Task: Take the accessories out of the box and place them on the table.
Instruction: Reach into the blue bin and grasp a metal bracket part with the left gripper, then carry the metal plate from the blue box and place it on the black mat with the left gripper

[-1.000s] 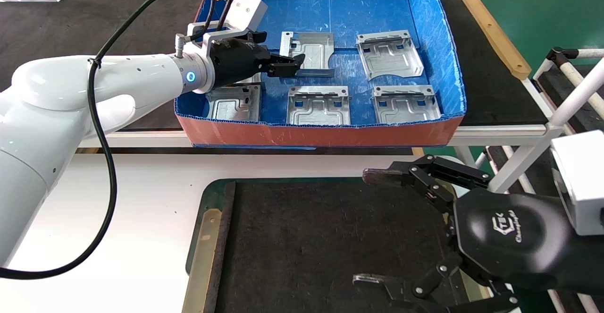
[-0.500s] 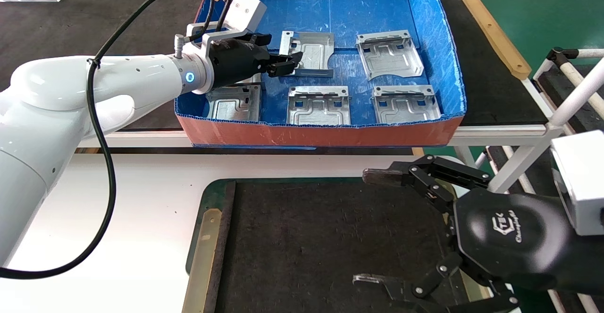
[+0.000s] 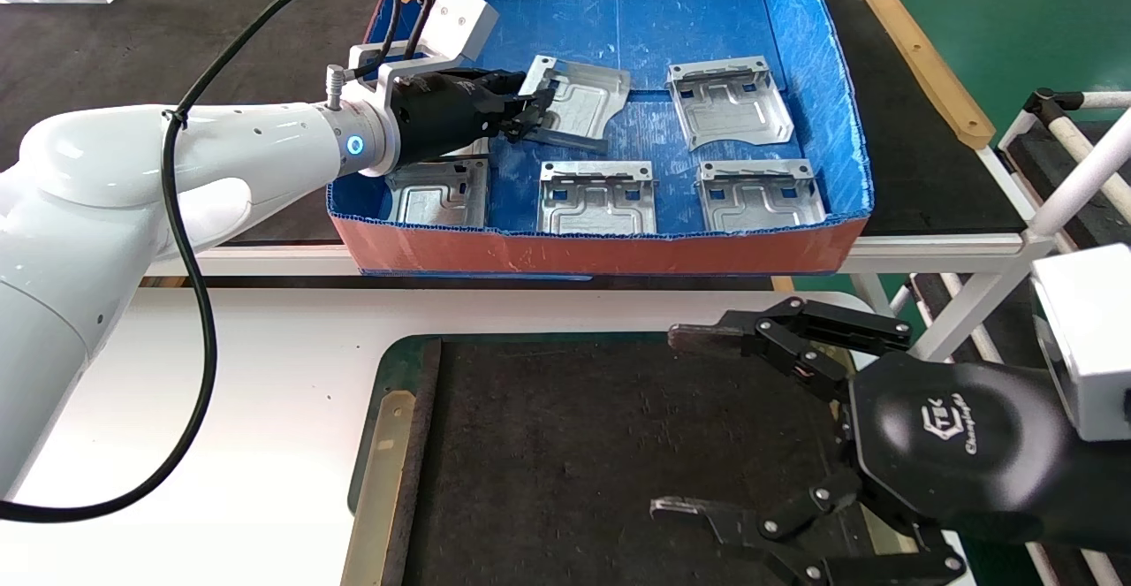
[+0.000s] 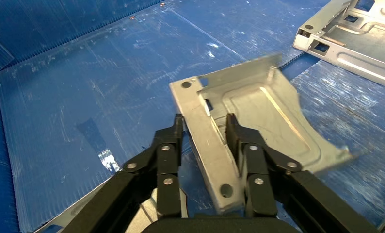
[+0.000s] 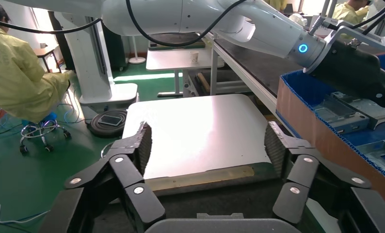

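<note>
The blue-lined box with orange outer walls stands across the far side. My left gripper is inside it, closing on the flange edge of one silver-grey plate, which lies askew on the box floor. In the left wrist view my left gripper straddles that plate's flange. Several more plates lie flat in the box: back right, front middle, front right, front left. My right gripper is open and empty above the black felt mat of the white table.
The box rests on a dark felt-covered table. A white tube frame stands at the right. A tan strip edges the mat's left side. In the right wrist view a seated person in yellow is beyond the table.
My left gripper has begun to close on the plate's flange; the plate has turned a little on the box floor. My right gripper has stayed in place.
</note>
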`<state>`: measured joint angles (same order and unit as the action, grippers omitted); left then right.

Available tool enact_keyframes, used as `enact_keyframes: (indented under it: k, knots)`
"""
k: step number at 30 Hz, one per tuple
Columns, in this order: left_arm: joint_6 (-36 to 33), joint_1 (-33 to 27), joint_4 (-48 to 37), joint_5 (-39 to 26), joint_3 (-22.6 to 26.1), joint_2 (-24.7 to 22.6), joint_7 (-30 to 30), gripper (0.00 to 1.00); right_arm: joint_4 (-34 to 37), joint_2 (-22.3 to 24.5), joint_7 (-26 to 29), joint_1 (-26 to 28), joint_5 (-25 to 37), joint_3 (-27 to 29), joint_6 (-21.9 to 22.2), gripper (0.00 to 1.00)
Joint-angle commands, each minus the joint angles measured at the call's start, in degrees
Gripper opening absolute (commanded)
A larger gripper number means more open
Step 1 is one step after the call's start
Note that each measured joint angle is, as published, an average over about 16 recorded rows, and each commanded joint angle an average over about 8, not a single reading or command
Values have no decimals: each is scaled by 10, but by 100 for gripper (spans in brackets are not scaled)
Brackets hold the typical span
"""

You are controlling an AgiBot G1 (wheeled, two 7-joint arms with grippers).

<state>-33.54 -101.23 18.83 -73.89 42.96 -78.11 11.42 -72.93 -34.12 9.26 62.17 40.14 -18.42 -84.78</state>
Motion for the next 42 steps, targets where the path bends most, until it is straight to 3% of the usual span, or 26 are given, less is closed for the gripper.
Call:
enact_keyframes:
  k: [1,30,38,42]
  knots:
    - [0,0,0,0,0,0,0,0,0,0,0,0,0,0,0,0]
    - [29,9,29,1,23,8,18,0,0,0,0,0,0,0,0,0]
    - [18,-5,38,18,28,15,24,0,0,0,0,0,0,0,0,100]
    - [-12,-13,46,35,19,27,11,0,0,0,0,0,0,0,0,100]
